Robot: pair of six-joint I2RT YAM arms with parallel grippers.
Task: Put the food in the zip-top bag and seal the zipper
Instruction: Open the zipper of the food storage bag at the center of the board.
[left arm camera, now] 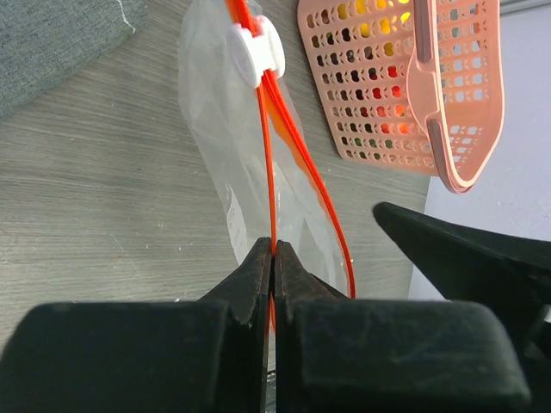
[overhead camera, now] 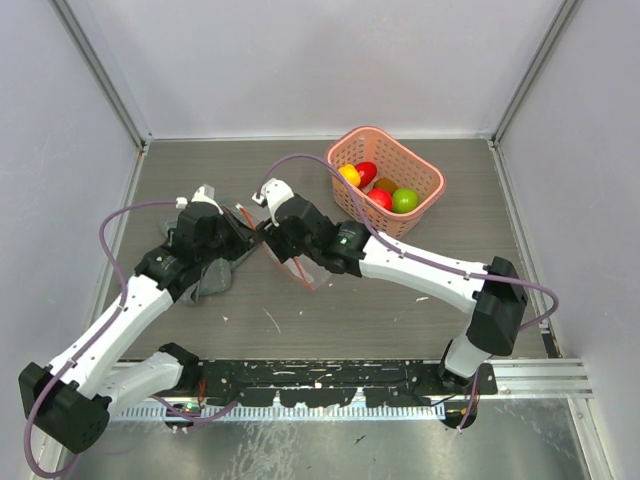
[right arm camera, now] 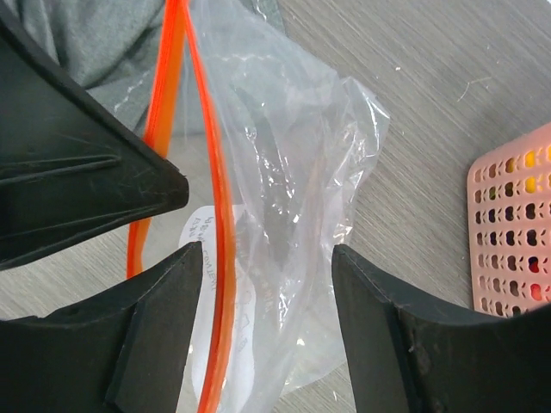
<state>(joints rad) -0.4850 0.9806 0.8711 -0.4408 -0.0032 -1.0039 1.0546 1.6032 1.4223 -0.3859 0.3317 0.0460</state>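
- Currently the pink basket [overhead camera: 410, 153] is sitting at the back of the table [overhead camera: 330, 320], just right of centre, holding round food pieces [overhead camera: 380, 198]: one yellow, two red, one green. A brownish one among them is too small to call.
- The zip-top bag [right arm camera: 301, 172] is being held up above mid-table between the two arms, left of the basket and just beside the grey cloth [left arm camera: 52, 43]. Only a white printed label [right arm camera: 241, 353] is showing through the film.
- The zipper [left arm camera: 269, 172] is running lengthwise straight away from the left pinch point, with the white slider [left arm camera: 256, 50] sitting at the far end.
- Its two orange strands are bowing apart, leaving the mouth gaping between them.
- The bag is looking clear and crinkly, catching glare.
- The left gripper [left arm camera: 274, 254] is clamping one zipper strand, fingers pressed flat together.
- The right gripper [right arm camera: 267, 258] is holding its jaws wide apart, straddling bag film and one strand without pinching. The other strand is passing outside its finger.
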